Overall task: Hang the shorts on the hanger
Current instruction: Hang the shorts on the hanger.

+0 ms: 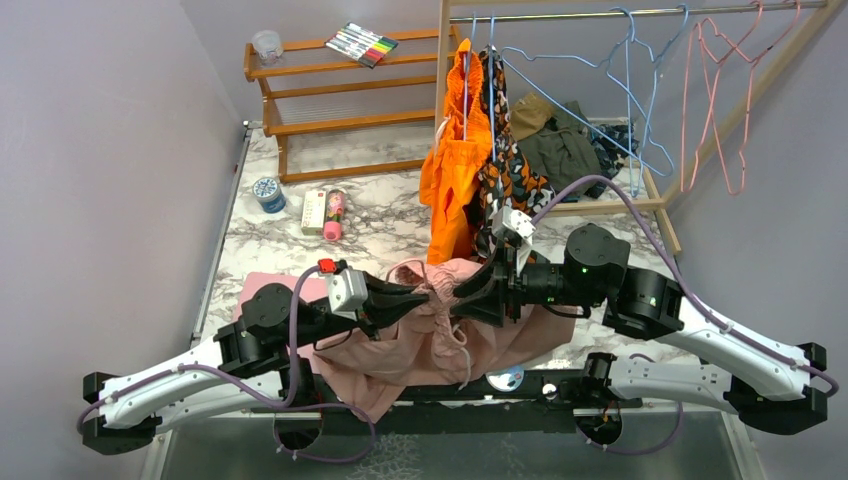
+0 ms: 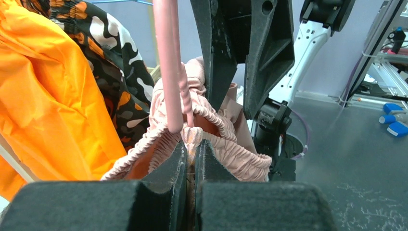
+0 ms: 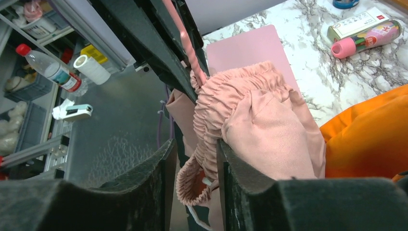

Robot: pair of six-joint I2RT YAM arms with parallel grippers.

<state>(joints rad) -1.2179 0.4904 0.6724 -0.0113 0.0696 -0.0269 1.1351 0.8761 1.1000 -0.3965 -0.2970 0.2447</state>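
The dusty-pink shorts hang bunched between my two grippers above the table's near edge. My left gripper is shut on the gathered waistband. The pink hanger shows as a wire with a twisted neck, standing out of the waistband just past the left fingertips. It is also in the right wrist view, where the hanger runs down into the gathered shorts. My right gripper faces the left one, open. A loop of waistband lies loose between its fingers, against the right-hand finger.
An orange garment and a camouflage garment hang on blue hangers from the rail just behind the grippers. Other pink hangers hang at the right. A wooden shelf, a box, a bottle and a pink mat are on the left.
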